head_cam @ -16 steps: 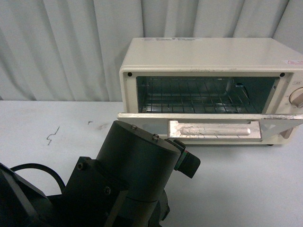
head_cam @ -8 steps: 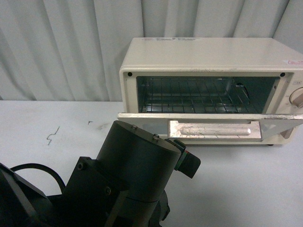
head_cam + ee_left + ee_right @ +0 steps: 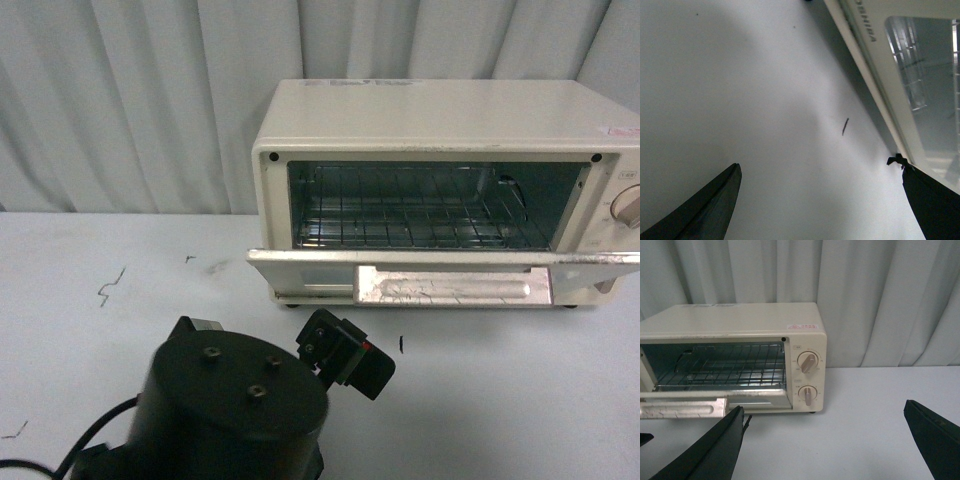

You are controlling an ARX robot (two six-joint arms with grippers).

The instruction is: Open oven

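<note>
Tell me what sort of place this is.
Probably a staged test bench, not a kitchen: a cream-white boxy toaster oven sits on a plain pale tabletop before a pleated grey-white curtain.

Cream boxy oven [image 3: 440, 110] stands upright; its glass door [image 3: 450, 285] is partly open, tilted.

Left pincer [image 3: 817, 162], right pincer [image 3: 823, 405] spread wide

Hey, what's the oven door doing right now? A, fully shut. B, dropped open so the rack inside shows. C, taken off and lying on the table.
B: the oven has its door folded down at the front, still attached, and the wire rack inside is in plain sight.
</note>
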